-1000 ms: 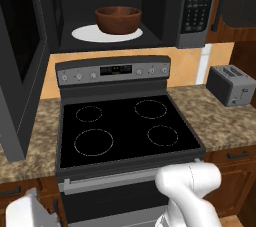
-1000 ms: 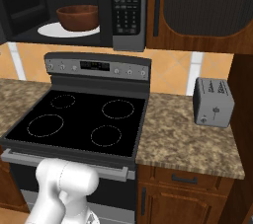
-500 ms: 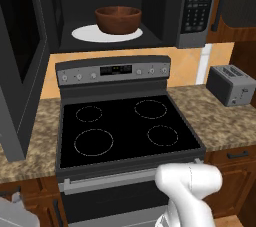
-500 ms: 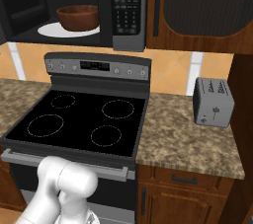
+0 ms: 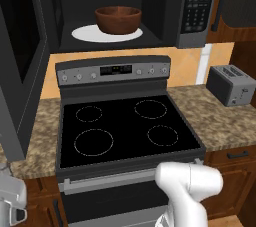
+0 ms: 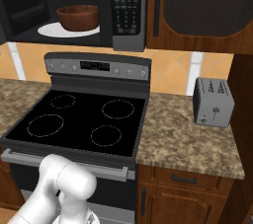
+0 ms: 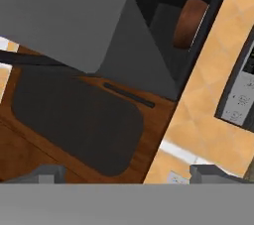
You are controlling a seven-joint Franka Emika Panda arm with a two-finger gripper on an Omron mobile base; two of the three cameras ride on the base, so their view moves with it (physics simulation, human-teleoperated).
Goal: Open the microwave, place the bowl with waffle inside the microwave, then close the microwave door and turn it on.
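Observation:
The microwave hangs over the stove with its door swung wide open to the left. The reddish-brown bowl sits inside on the white turntable. The right base view shows the bowl beside the keypad strip. The waffle is hidden inside the bowl. My hand is low at the left, in front of the counter. In the hand view my gripper is open and holds nothing. It looks up at the grey door and the bowl beyond.
A black stove with a grey control panel stands below the microwave. A small grey toaster sits on the granite counter to the right. Wooden cabinets hang at the upper right.
My hand at the lower left of the left base view has shifted a little to the left. Bowl and door have not moved.

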